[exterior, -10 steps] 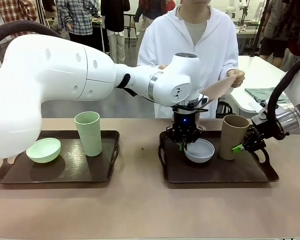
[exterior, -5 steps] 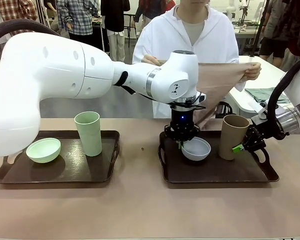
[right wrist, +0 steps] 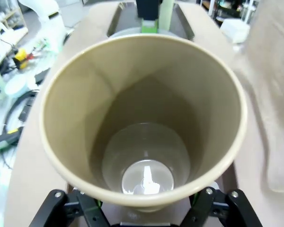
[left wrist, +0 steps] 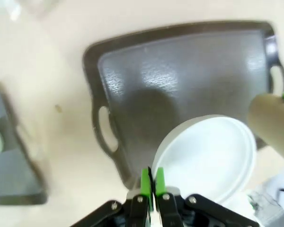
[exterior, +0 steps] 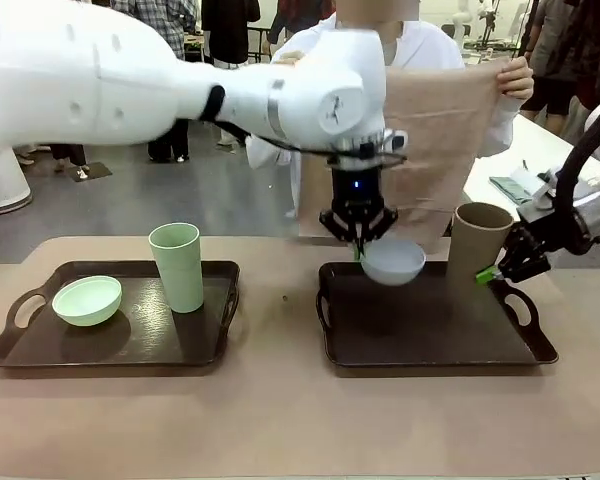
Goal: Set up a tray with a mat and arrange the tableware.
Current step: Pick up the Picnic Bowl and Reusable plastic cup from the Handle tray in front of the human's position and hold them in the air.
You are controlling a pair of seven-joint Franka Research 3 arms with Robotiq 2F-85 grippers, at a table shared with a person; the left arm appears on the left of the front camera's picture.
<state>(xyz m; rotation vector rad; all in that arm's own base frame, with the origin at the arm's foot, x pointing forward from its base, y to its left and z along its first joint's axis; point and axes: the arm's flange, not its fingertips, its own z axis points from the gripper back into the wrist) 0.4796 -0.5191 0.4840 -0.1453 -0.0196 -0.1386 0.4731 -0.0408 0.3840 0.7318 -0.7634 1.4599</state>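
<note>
**Both pieces lifted, right tray bared for the mat**

My left pincer is clenched on the rim of the small round greyish white bowl. In the wrist view its green pads are pinched together over the edge. The bowl hangs tilted, just right of centre in the front frame. A second ago it sat on the dark brown handled tray at lower right; now it is off it.

My right pincer, near the right edge, grasps the tall tan brown handleless tumbler low on its side. The tumbler has also come up off the tray floor, and it is empty inside. So that tray is bare.

Behind it, at upper right, the person's hand holds a beige cloth mat spread wide; a second ago it was barely unfolded. I judge the tray was cleared so the mat can go down, and then both pieces go back on it.

At lower left the second dark tray carries the pale mint green bowl and the pale green tumbler, unmoved.

I can read no brand, label or writing on anything.
</note>
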